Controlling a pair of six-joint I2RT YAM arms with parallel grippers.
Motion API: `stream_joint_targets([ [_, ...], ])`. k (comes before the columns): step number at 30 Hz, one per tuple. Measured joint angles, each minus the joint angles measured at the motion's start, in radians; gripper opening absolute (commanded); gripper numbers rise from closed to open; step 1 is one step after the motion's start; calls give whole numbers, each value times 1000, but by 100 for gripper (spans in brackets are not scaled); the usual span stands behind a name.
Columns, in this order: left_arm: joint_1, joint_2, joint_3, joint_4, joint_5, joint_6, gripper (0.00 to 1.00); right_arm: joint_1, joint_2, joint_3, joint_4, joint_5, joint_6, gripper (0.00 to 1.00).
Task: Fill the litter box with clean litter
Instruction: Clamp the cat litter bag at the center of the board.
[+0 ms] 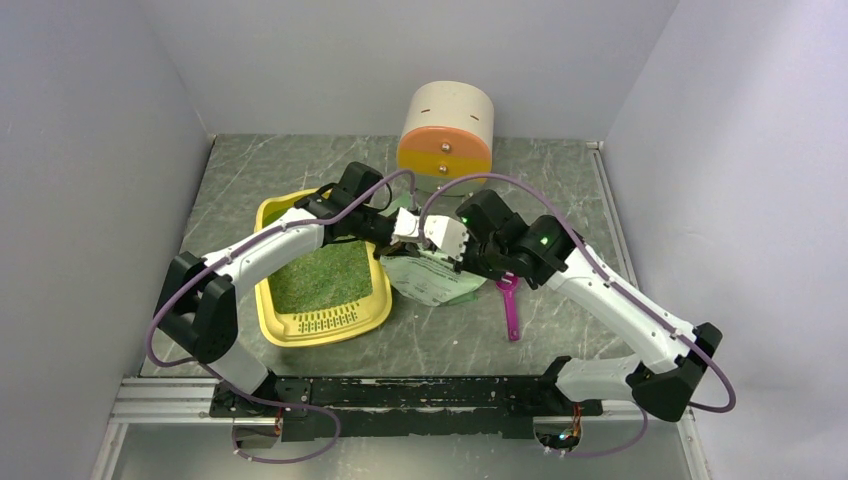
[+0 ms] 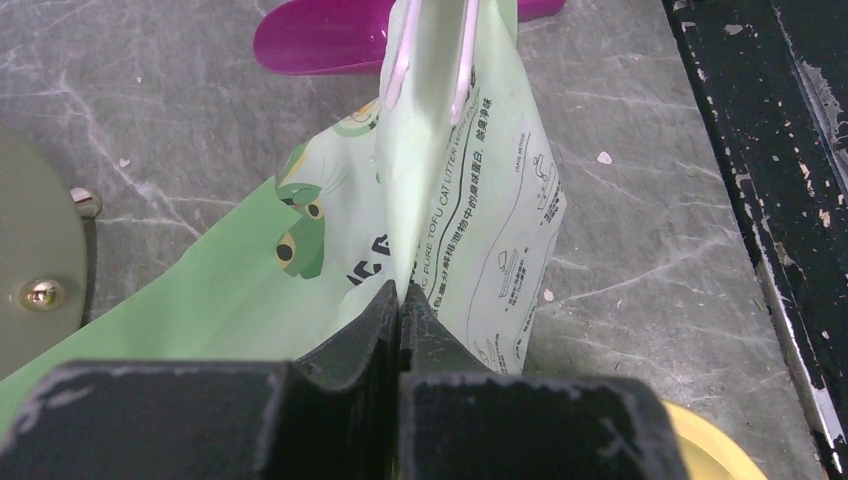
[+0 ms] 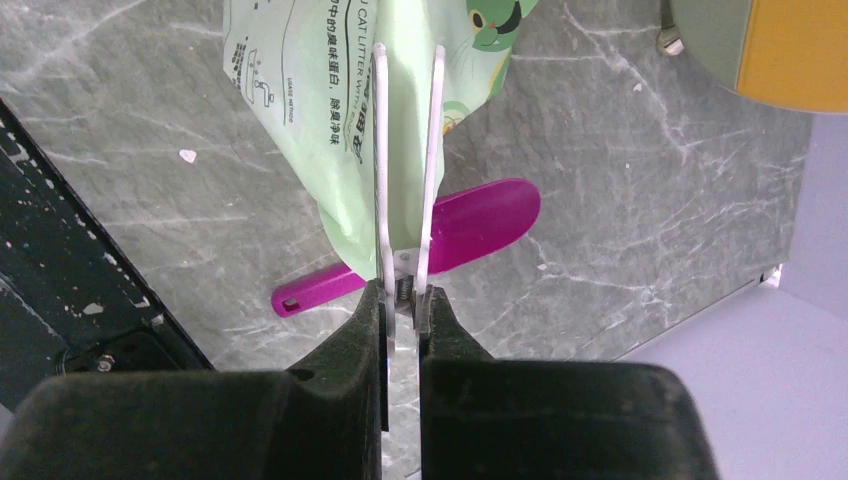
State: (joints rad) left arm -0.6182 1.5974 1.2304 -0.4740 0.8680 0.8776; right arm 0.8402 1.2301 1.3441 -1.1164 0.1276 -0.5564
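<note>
While the left hand (image 2: 400, 297) pinches one bag (image 2: 500, 220) printed "PURE TOFU CAT LITTER", the right hand (image 3: 402, 300) pinches its one white clip (image 3: 432, 150); one magenta scoop (image 3: 480, 225) lies beside.

Scoop (image 1: 511, 305) bowl hidden from us under right arm (image 1: 610, 295); left arm (image 1: 270, 245) covers litter box (image 1: 268, 305) far end; cabinet (image 3: 790, 50) cropped by frame in wrist views; bag (image 1: 430, 280) print too small overhead.

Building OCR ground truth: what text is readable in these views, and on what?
"PURE TOFU CAT LITTER": on the pale green bag, left wrist view.
"USAGE METHOD": small print, same bag, right wrist view.
Chinese lines and pictogram captions on the bag: too small to read surely.
Top view: nothing legible.
</note>
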Motion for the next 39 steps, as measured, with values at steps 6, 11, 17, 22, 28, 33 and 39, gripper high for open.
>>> stream_joint_targets([
  [6, 1, 0, 0, 0, 7, -2, 5, 0, 31, 0, -3, -4, -24, 0],
  [11, 6, 0, -1, -2, 16, -3, 5, 0, 36, 0, -2, -7, -25, 0],
  [17, 15, 0, -6, 5, 32, -21, 5, -1, 42, -3, 11, -30, -16, 0],
  [22, 21, -3, -31, 48, 65, -56, 5, -2, 8, -74, 76, -61, -9, 0],
  [28, 37, -20, -75, 100, 103, -86, 5, -13, -21, -100, 111, -79, -1, 0],
  [33, 40, -32, -95, 130, 117, -93, 5, -55, -8, -101, 118, -119, -2, 0],
  [39, 50, -53, -136, 183, 135, -136, 5, -63, 64, -69, 103, -154, -1, 1],
])
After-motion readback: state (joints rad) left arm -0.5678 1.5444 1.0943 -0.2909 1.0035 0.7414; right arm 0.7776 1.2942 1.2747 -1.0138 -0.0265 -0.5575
